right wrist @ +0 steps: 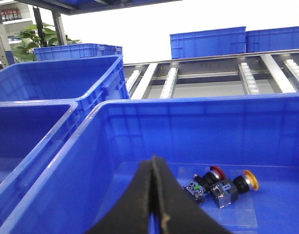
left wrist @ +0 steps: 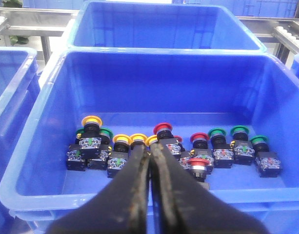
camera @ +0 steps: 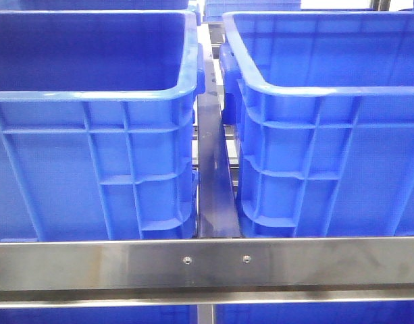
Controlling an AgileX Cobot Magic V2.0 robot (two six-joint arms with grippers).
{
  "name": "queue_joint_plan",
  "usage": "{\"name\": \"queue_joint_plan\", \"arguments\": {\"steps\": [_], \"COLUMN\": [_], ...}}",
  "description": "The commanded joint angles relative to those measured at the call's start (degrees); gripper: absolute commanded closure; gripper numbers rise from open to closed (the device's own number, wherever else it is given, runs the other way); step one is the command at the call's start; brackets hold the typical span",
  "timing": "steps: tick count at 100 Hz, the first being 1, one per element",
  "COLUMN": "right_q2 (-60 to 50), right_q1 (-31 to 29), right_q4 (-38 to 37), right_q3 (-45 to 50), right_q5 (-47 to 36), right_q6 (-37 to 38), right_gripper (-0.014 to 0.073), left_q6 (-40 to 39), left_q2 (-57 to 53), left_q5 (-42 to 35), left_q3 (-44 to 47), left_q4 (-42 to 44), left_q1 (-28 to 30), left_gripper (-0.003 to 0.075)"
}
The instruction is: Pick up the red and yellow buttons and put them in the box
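In the left wrist view a blue bin (left wrist: 159,92) holds several push buttons in a row on its floor. Among them are yellow buttons (left wrist: 121,140), red buttons (left wrist: 163,128) and green ones (left wrist: 217,132). My left gripper (left wrist: 150,148) is shut and empty, hanging above the bin's near wall with its tips in line with the row's middle. In the right wrist view another blue box (right wrist: 188,131) holds one red button (right wrist: 215,173) and one yellow button (right wrist: 250,180) lying side by side. My right gripper (right wrist: 153,159) is shut and empty above that box. Neither gripper shows in the front view.
The front view shows the outer walls of two tall blue bins (camera: 92,155) (camera: 328,155) with a narrow gap between them, behind a steel rail (camera: 207,263). More blue bins (right wrist: 66,78) and a roller conveyor (right wrist: 212,78) stand behind the box.
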Motion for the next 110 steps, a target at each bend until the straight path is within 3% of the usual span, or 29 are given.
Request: {"name": "queue_joint_plan", "arguments": {"steps": [1,84,95,110], "right_q2": [0.19,0.19,-0.39,-1.74], "right_q1": [0.16,0.16,0.16,0.16], "right_q4": [0.48,-0.51,-12.80,-38.38], "right_q3": [-1.36,-1.36,-1.36,-1.36], "right_q5": [-0.56,-2.27,-2.07,-2.07], "right_q6": [-0.46,0.46,9.15,36.17], "right_gripper": [0.0662,0.0662,0.0662,0.0662], "left_q6": [-0.54,-0.54,-0.54,-0.54], "left_q2": [0.74,0.74,0.74,0.74], "left_q5": [-4.46,-4.46,-4.46,-4.46], "left_q3": [-1.51,-1.51,-1.51,-1.51], "left_q4": [-0.06,-0.06,-0.06,-0.06], "left_q1": [0.11,0.11,0.11,0.11], "left_gripper": [0.0739,0.0739,0.0739,0.0739]}}
